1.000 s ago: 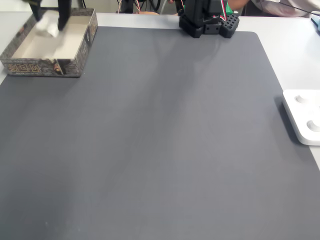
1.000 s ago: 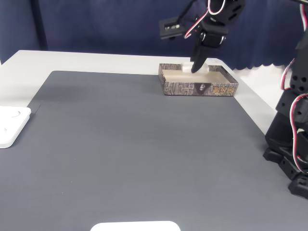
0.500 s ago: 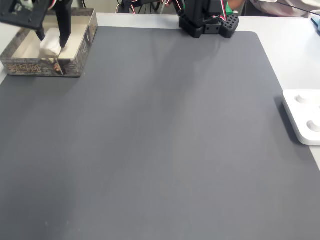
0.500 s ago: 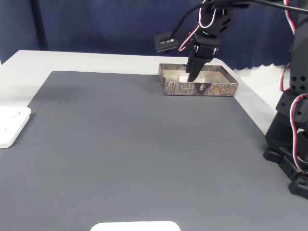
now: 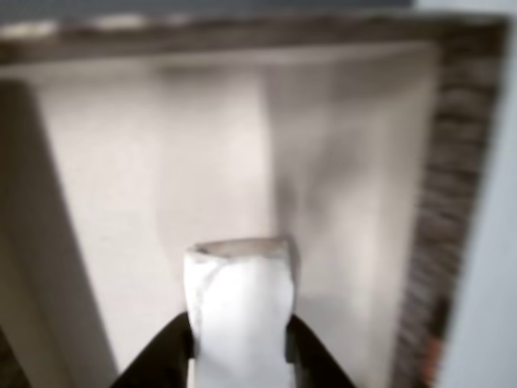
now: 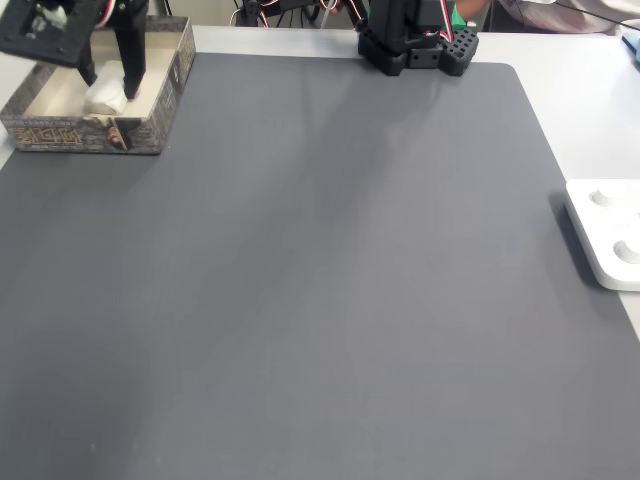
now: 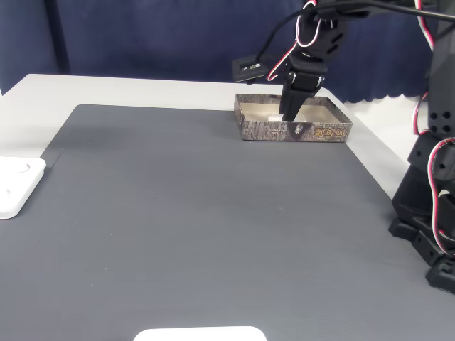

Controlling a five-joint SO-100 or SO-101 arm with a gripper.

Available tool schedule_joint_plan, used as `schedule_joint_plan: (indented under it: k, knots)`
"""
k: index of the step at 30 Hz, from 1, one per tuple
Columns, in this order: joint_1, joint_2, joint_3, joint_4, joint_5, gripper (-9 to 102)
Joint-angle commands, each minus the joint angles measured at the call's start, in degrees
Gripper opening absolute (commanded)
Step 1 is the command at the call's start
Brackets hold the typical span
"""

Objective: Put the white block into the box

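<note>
Currently, at the box: the gripper [image 6: 108, 92] reaches down inside the box [image 6: 60, 134], its two black fingers [image 5: 166, 356] pinching the white block [image 5: 240, 311] from either side
White block: in the other view it stands between the fingers over the pale beige floor of the box; in a fixed view it shows as a small white lump [image 6: 104, 93] inside the box, between the dark finger tips; whether it rests on the floor or hangs just above it cannot be told
Block in another fixed view: a small white patch [image 7: 274, 116] just left of the gripper [image 7: 286, 115], below the rim line
Box: shallow, with a mottled brown-grey rim [image 5: 452, 162] and smooth pale inside; it sits at the far left corner of the dark grey mat [image 6: 320, 280] in a fixed view, and at the far side of the mat [image 7: 206, 220], right of centre, in another fixed view [image 7: 295, 131]
Arm: black links with red and white wires lean over the box from above [image 7: 313, 42]; a small black camera module [image 7: 249, 69] juts out beside the wrist
Arm base: a black block [image 6: 415, 45] stands at the far edge of the mat
Elsewhere: a flat white device [image 6: 610, 235] lies at the right edge of the table, well apart from the box; a second black servo stack [image 7: 434, 192] stands at the right in another fixed view
</note>
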Motion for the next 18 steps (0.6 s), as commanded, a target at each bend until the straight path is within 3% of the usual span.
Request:
schedule_joint_plan:
  k: [1, 8, 18]
  knots:
    - [0.4, 1.0, -4.7, 0.1, -0.5, 17]
    - [0.5, 1.4, -4.9, -0.2, -0.8, 32]
    - [-1.0, 7.6, -5.4, 0.2, -0.4, 35]
